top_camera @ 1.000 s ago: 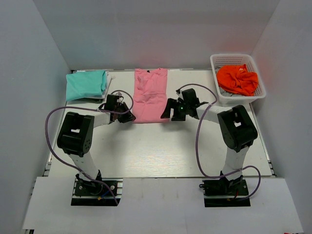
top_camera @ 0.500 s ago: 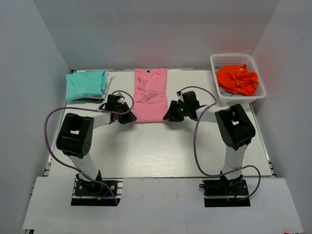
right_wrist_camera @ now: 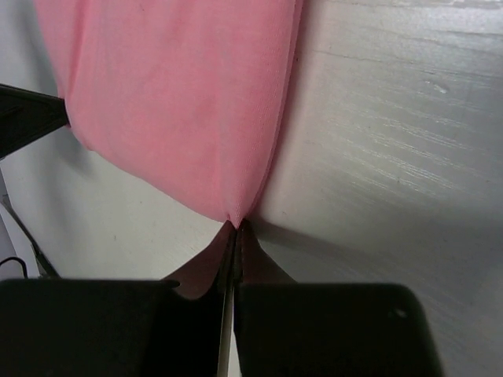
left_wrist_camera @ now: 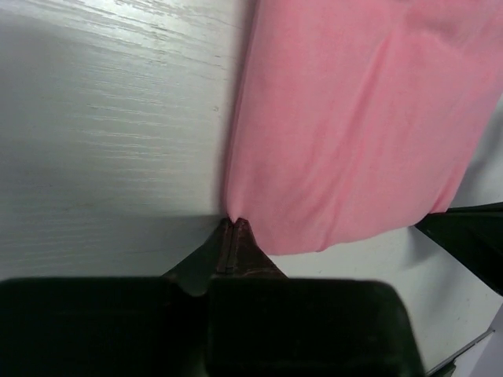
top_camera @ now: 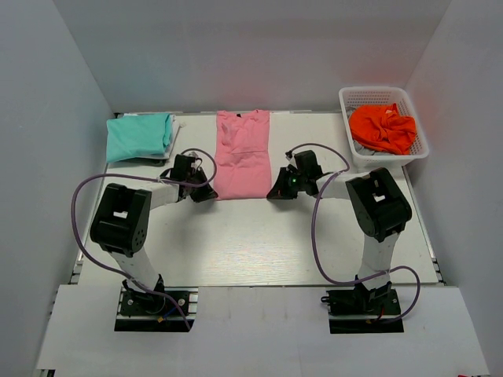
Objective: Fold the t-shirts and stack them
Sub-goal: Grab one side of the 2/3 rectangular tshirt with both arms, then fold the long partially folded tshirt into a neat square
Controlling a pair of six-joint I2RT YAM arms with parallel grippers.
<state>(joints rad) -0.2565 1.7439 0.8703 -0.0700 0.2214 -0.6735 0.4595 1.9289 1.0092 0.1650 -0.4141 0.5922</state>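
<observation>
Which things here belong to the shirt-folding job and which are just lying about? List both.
In the job: pink t-shirt; teal t-shirt, folded at far left; left gripper and right gripper, each shut on a near corner of the pink one.
Also in the job: white basket at far right; orange cloth bunched inside it.
Lying about: nothing.

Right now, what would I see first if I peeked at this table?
A long pink shirt lies flat in the middle, and the left gripper and right gripper each pinch one near corner. A bright orange cloth fills the white basket at the far right, and a folded teal shirt sits far left.
</observation>
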